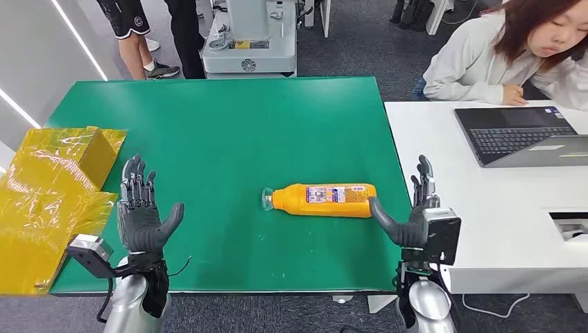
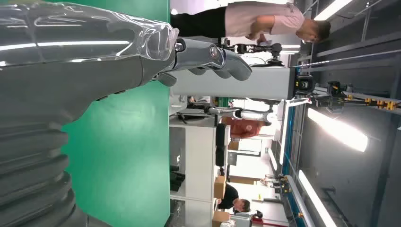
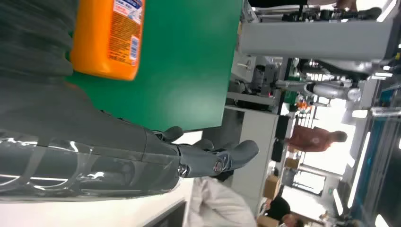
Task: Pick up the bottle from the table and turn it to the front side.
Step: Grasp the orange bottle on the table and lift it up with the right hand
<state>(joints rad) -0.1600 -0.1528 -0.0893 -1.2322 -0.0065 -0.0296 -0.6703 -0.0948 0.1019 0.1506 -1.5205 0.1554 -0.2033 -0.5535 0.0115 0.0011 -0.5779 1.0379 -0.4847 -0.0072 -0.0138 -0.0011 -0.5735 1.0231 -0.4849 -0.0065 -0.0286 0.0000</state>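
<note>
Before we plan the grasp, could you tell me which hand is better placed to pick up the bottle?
Right. The right hand is open, its thumb high above the base of the lying bottle; the left hand is open farther away.

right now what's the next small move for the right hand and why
Probably move the right hand a little leftward and turn it palm-down above the orange bottle. The bottle lies on its side on the green table, unheld, and the open hand's thumb is high above its base end.

Bright, even overhead light; ceiling strips (image 2: pixel 338 130) glare in the wrist views, and the yellow wrap (image 1: pixel 48 180) glints.
</note>
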